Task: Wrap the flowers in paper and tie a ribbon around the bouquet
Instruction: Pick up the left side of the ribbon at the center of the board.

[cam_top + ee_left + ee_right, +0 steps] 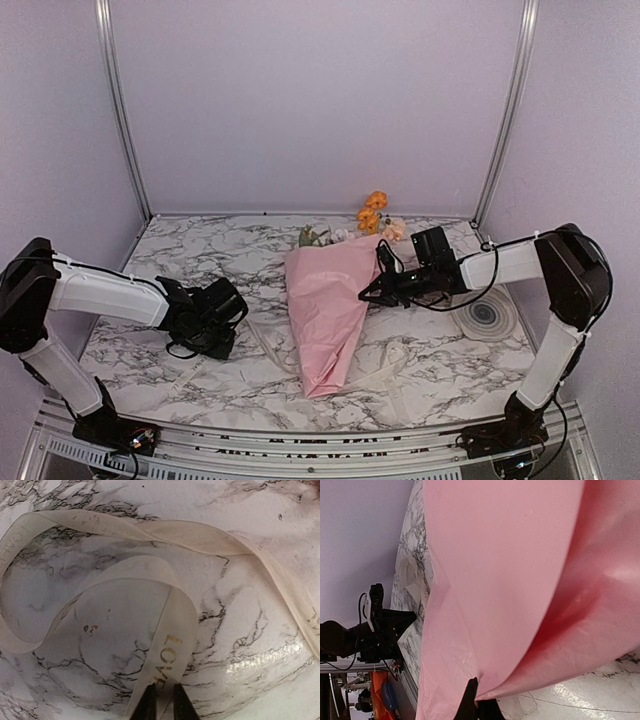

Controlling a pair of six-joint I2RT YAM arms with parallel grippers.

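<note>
The left gripper [164,705] is sitting low and closing on the ribbon [170,645], while the right gripper [479,707] is extending inward, clamping the paper [510,580].

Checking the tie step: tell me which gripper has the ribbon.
Neither yet: the left gripper is still closing on the cream ribbon just below its LOVE lettering. The right gripper is shut on the edge of the pink paper instead.

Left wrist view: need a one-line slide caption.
Left gripper jaws narrowed around the end of the cream LOVE-printed ribbon, which loops across the marble table.
</note>
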